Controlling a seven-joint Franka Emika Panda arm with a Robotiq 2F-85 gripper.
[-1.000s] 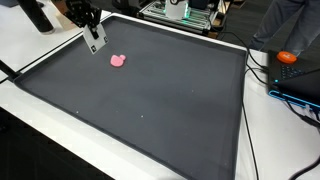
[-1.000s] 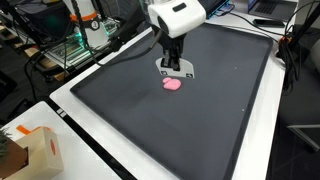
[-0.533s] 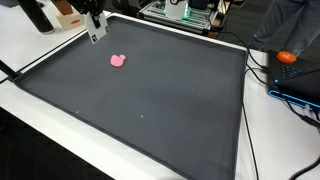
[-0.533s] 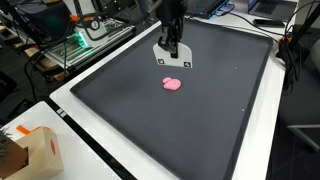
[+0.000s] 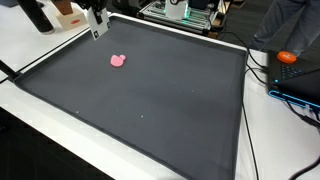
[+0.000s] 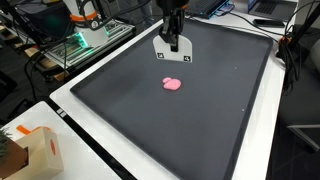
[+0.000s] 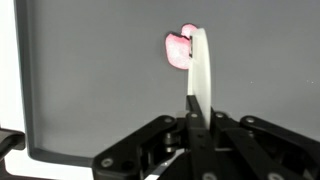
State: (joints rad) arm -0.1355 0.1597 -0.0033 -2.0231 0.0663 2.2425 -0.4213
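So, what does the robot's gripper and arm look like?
The gripper is black and slim in both exterior views; the wrist view shows jointed bar linkages with round pivots. A pale flat strip stands at its tip. The arm above is out of frame.

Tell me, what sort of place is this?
Probably a robotics lab or workshop: a large dark mat covers a white table, cables trail along its edge, and a rack of electronics stands beside it.
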